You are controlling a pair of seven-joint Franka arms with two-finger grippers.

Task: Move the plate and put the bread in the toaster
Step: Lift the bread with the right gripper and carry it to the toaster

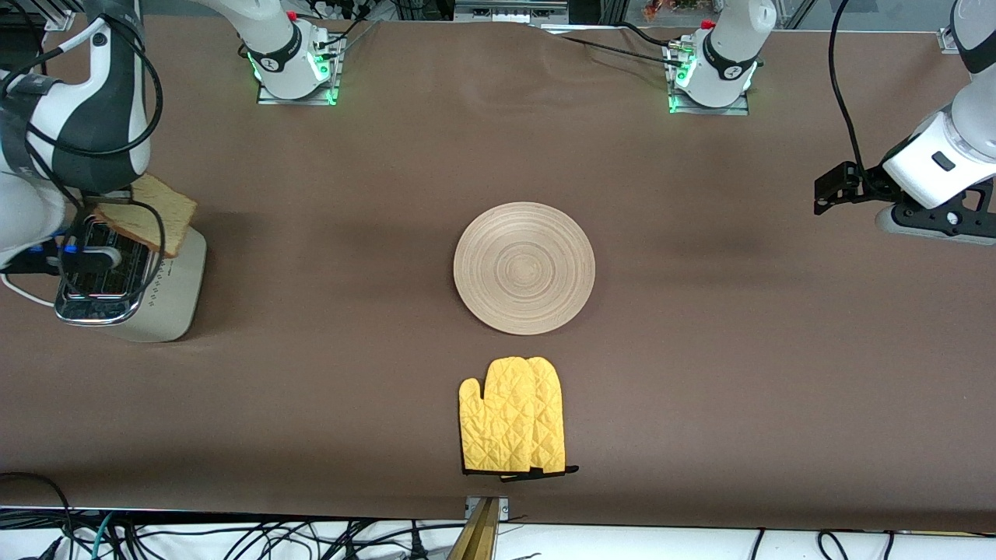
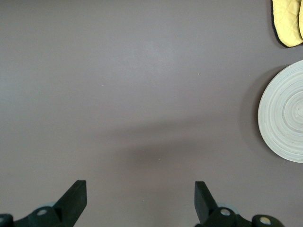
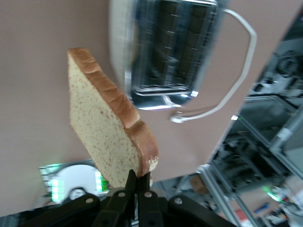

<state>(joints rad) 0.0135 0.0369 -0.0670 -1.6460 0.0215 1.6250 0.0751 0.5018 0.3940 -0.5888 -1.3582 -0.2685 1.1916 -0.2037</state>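
One slice of bread pinched by an edge between the right gripper's shut fingers, hanging over the toaster. Plate sits mid-surface, well apart from both. Left gripper waits over bare surface, fingers spread wide, holding nothing.

Place: robot lab, not a home kitchen.
Evidence: white arm bases bolted to brown-covered table; loose black cables; aluminium framing.
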